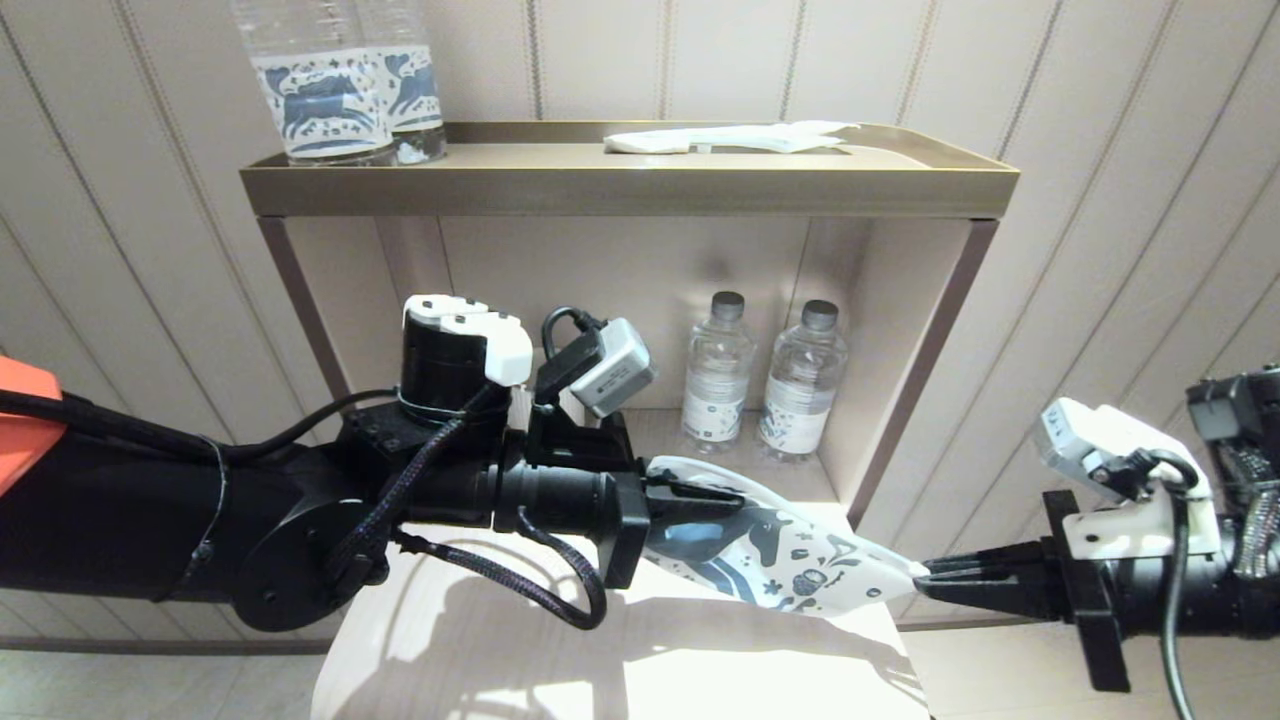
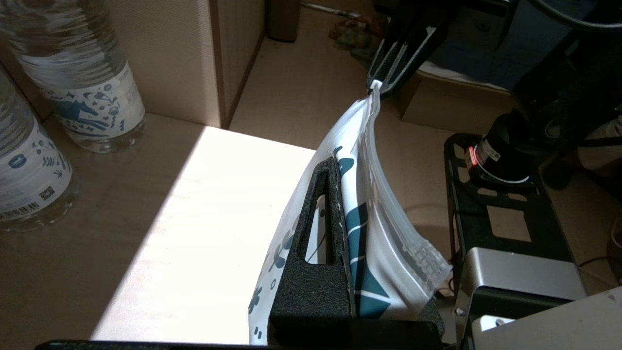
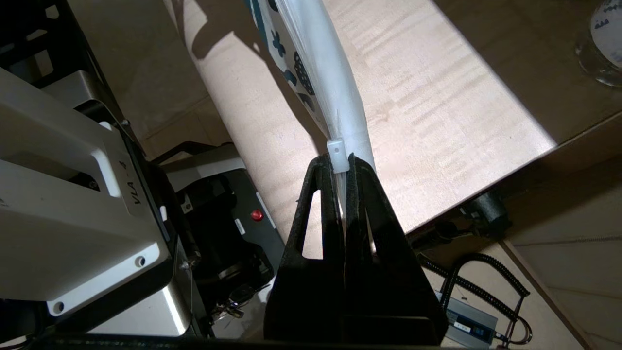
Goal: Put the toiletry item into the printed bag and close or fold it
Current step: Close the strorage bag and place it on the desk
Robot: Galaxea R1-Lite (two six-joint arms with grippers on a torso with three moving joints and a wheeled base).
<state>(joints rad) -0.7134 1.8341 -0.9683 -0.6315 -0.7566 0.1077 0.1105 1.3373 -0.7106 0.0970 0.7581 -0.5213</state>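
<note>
White printed bag (image 1: 790, 555) hangs taut: left gripper (image 1: 690, 500) clamps its nine-o'clock end, right gripper (image 1: 925, 578) pinches the zip slider (image 3: 337, 155) at three; pull steadily along the seal.

printed bag (image 1: 790, 555) hangs stretched above the table, ends pinched.
</note>
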